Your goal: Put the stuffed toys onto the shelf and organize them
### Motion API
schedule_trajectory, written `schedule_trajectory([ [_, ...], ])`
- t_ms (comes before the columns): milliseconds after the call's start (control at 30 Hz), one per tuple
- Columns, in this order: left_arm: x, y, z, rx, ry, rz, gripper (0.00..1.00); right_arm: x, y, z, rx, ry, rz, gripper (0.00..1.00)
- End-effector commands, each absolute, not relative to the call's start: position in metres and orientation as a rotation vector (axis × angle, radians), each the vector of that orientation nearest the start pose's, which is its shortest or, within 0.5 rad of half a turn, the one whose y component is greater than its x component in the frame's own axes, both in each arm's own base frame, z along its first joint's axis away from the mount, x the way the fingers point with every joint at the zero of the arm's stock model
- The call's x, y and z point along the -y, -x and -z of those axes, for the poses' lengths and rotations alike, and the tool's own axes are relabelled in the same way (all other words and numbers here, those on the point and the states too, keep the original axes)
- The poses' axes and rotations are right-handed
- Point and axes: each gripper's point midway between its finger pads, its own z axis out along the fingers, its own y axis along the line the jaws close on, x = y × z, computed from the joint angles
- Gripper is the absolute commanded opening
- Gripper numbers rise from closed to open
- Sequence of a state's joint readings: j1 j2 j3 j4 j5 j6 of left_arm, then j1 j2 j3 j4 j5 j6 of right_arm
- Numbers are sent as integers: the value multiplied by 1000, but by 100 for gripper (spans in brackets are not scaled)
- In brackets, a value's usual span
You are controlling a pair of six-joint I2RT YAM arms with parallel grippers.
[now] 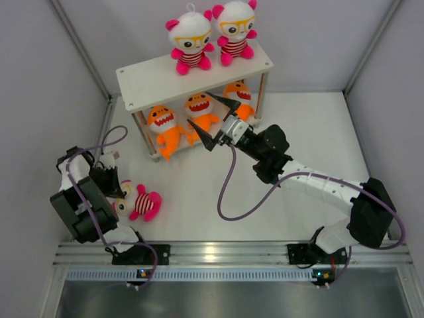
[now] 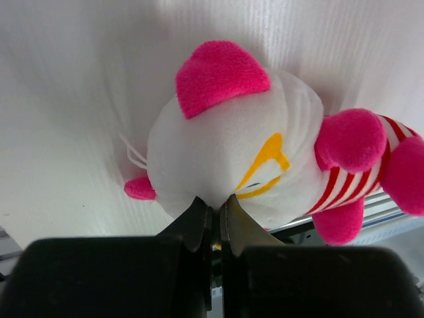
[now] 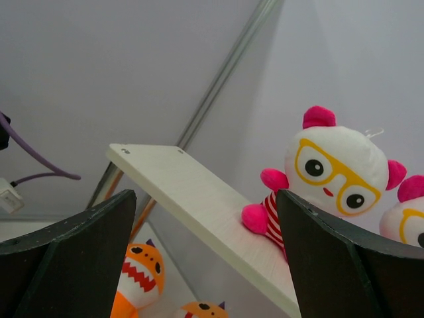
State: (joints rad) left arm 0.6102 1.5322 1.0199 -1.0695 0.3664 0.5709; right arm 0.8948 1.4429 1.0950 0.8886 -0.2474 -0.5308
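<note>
A white-headed plush doll (image 1: 140,202) with pink ears, yellow glasses and a red-and-white striped body lies on its side on the white surface (image 1: 305,139) near the near-left corner. It is well apart from the pale cream two-tier wooden shelf (image 1: 156,81), which stands at the far edge, left of the middle. On the shelf's top board two more dolls of the same kind (image 1: 191,43) (image 1: 236,30) sit upright, touching, toward its right end. Below them three orange plush sharks with toothy mouths (image 1: 164,127) (image 1: 201,109) (image 1: 240,93) stand abreast on the lower tier. The right claw (image 1: 199,107) hangs released, jaws spread wide, just in front of the lower tier and before the middle shark, its arm reaching in from the near-right corner with a purple cable (image 1: 224,192) looping under it. The left claw (image 2: 213,213) is clenched on the lying doll, its black fingers nearly meeting and their tips nipped into the plush at the head's edge. Pale grey walls (image 1: 40,99) close three sides, and a metal rail (image 1: 218,252) runs along the near edge.
</note>
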Motion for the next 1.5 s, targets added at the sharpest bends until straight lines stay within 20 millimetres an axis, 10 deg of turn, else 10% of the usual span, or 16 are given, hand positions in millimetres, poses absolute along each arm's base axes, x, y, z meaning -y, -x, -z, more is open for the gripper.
schedule_trajectory([
  [0,-78,-210,-82,-2795,-75,457,0,-379,-268,-473,-586,803,-477,88],
  [333,-50,-219,-158,-2378,-505,251,0,-397,-257,-458,-743,825,-698,81],
  [733,13,-207,-234,-2032,-739,338,0,-464,-166,-378,-1062,987,-1206,78],
  [1467,43,-190,-287,-1926,-745,388,0,-542,-183,-307,-1250,1046,-1291,80],
])
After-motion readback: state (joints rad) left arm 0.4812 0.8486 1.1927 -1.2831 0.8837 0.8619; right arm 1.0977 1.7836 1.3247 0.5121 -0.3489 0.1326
